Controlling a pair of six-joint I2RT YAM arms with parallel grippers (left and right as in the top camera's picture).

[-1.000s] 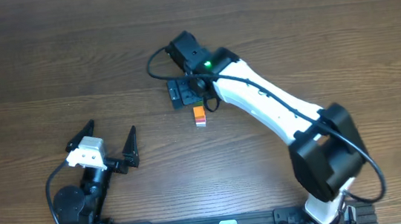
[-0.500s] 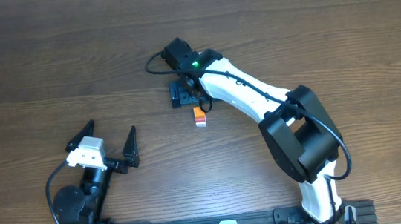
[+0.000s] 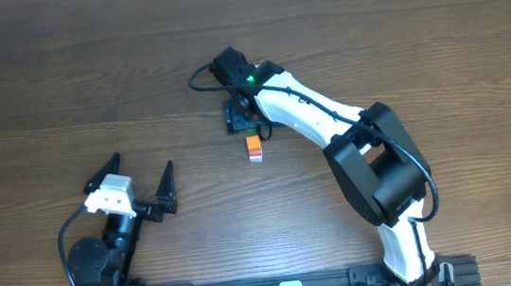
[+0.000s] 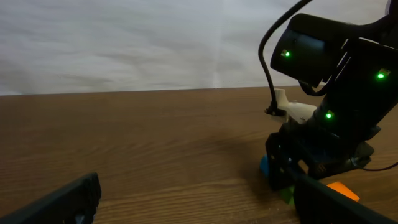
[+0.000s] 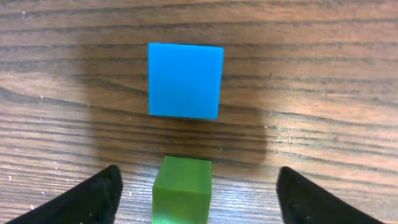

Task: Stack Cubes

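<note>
Right end effector (image 5: 199, 174) hanging open astride green cube (image 5: 182, 188), blue cube (image 5: 185, 79) lying just beyond, edges running along bench (image 5: 323, 74) grain

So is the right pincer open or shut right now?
Open. The right pincer has its fingers wide apart in the right wrist view, with the green cube between them, touching neither.

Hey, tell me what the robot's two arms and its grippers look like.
The right arm has a white tapered link, bulky black joints, a green light and a looping black cable. The left arm is black with a white wrist block. The left gripper and right gripper have black fingers.
</note>
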